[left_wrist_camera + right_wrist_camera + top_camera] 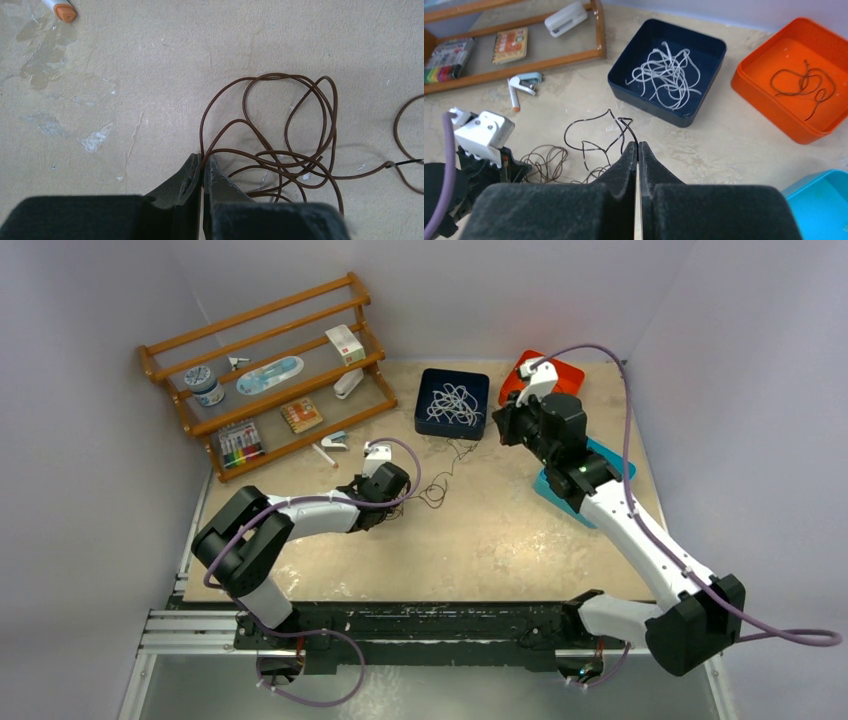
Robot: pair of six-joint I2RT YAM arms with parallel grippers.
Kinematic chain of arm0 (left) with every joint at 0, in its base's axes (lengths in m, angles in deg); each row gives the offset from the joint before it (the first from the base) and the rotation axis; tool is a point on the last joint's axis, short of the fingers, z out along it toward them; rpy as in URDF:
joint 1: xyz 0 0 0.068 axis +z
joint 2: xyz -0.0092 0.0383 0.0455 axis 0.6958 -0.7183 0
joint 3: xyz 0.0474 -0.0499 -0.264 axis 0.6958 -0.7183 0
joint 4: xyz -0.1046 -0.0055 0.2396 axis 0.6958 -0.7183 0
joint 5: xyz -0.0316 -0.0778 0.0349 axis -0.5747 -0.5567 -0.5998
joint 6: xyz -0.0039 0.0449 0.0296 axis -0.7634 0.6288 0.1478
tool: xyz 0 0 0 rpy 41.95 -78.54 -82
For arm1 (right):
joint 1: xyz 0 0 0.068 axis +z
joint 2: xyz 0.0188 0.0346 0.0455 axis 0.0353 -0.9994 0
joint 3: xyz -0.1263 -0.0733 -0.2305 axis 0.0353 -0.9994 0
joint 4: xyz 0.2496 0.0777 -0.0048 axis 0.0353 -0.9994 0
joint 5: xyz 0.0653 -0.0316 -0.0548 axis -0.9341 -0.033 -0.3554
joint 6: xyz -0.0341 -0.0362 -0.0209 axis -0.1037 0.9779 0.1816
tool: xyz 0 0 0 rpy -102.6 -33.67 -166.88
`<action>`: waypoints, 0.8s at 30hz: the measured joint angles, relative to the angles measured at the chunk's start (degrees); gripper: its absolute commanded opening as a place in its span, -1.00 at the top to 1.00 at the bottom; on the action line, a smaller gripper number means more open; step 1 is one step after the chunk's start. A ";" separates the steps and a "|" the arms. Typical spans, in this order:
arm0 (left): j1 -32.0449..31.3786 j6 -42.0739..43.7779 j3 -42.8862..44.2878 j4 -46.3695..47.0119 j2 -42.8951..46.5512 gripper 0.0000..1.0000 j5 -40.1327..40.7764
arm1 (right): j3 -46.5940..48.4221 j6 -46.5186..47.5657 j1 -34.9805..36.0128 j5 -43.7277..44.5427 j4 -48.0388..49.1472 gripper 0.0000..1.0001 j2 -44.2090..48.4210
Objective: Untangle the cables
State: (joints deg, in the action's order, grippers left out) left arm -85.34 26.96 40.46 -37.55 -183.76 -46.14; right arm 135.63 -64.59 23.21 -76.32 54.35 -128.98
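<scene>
A dark brown cable (280,125) lies in loose loops on the table, seen also in the top view (432,492) and the right wrist view (544,160). My left gripper (202,161) is low over the table (402,503) and shut on a strand at the left edge of those loops. A thin black cable (589,125) runs from the brown loops up to my right gripper (638,146), which is shut on it and held above the table near the navy bin (500,426). A short black piece (410,161) meets the brown cable at the right.
A navy bin (430,420) holds white cables (669,75). An orange bin (764,100) holds a brown cable (804,85). A teal bin (610,455) lies under the right arm. A wooden rack (270,370) with small items stands back left. A marker (60,9) and a stapler (524,82) lie near it.
</scene>
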 measured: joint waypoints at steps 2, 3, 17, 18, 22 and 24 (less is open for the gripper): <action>0.00 0.00 0.00 0.00 0.00 1.00 0.00 | 1.29 0.37 0.00 0.90 -0.90 1.00 0.85; 0.00 0.00 0.00 0.00 0.00 1.00 0.00 | 2.05 0.61 0.00 1.22 -1.25 1.00 1.25; 0.00 -0.04 -0.70 1.01 0.00 1.00 0.02 | 13.31 5.68 -0.07 9.29 -5.03 1.00 6.97; 0.00 -0.04 -0.72 1.18 0.00 1.00 0.02 | 14.08 6.10 -0.07 10.19 -5.35 1.00 7.37; 0.00 -0.04 -0.74 1.27 0.00 1.00 0.00 | 16.83 7.67 -0.07 13.44 -5.99 1.00 8.70; 0.00 -0.04 -0.74 1.29 0.00 1.00 -0.04 | 17.20 8.07 -0.07 14.91 -5.97 1.00 9.18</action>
State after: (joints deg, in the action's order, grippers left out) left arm -85.34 26.91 39.72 -36.26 -183.76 -46.19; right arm 152.83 -56.52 23.14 -61.41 48.38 -119.80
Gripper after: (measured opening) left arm 0.017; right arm 0.007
